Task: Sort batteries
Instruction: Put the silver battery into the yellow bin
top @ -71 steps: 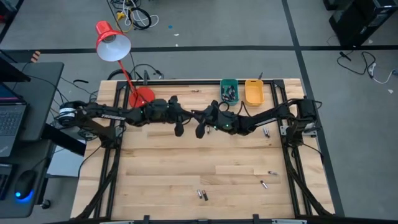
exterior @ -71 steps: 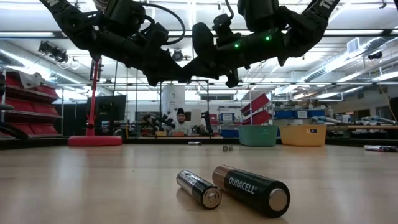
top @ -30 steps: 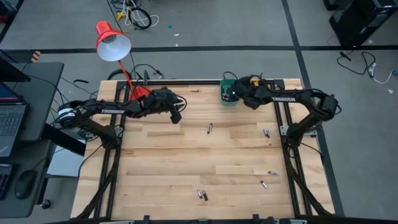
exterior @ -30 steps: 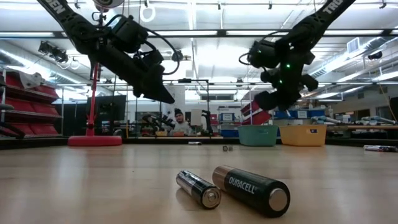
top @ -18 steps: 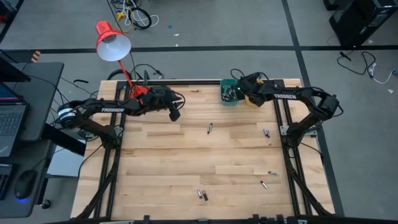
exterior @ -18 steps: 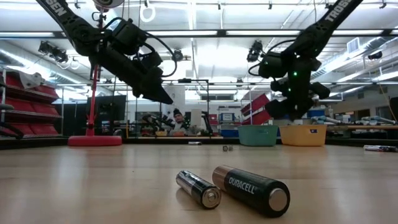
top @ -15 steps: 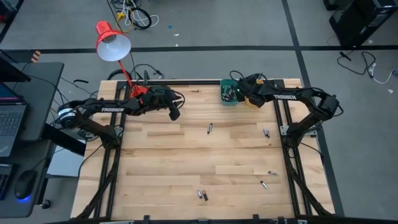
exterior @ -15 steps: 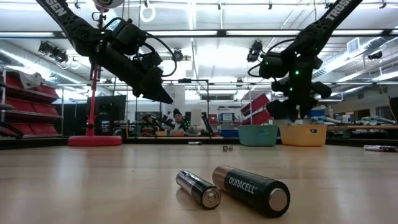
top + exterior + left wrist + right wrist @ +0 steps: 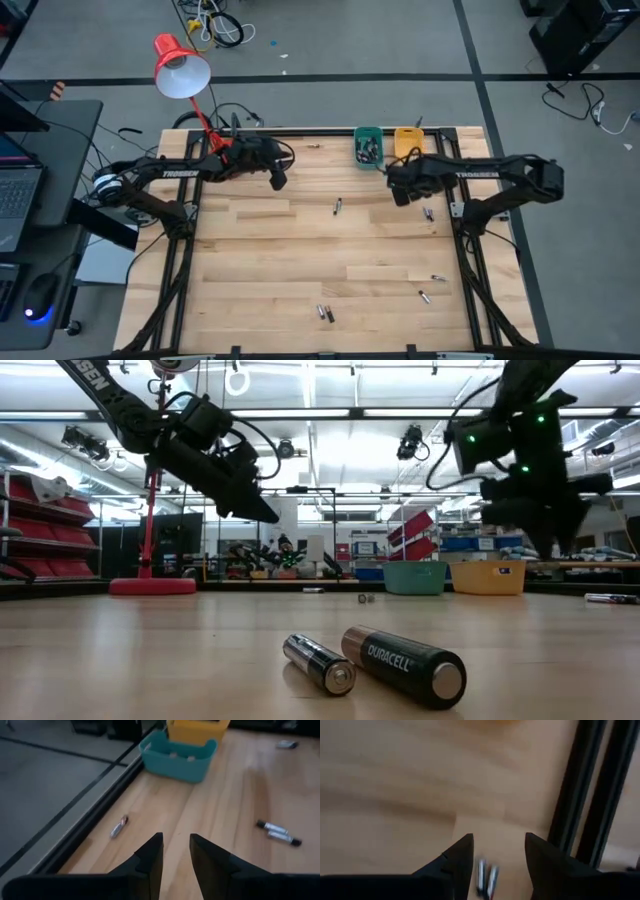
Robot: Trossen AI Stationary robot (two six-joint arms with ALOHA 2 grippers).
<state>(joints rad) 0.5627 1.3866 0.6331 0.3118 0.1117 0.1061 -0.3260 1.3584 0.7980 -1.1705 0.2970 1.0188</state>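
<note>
Several small dark batteries lie flat on the wooden table: a pair at mid-table (image 9: 337, 207), a pair by the right rail (image 9: 427, 213), two at the near right (image 9: 430, 287), a pair at the near edge (image 9: 324, 313) that shows large in the low view (image 9: 405, 665), and one at the far edge (image 9: 315, 146). My right gripper (image 9: 400, 190) is open and empty above the table, and the pair by the right rail shows between its fingers (image 9: 486, 877). My left gripper (image 9: 278, 180) hangs open and empty above the far left part of the table (image 9: 175, 840).
A teal bin (image 9: 368, 147) with batteries in it and a yellow bin (image 9: 407, 146) stand side by side at the far edge. A red desk lamp (image 9: 182, 68) stands at the far left corner. Black frame rails (image 9: 462, 250) run along the table's sides.
My right gripper has gone from above the teal bin toward the table's near edge and right, and now hangs near the battery pair by the right rail.
</note>
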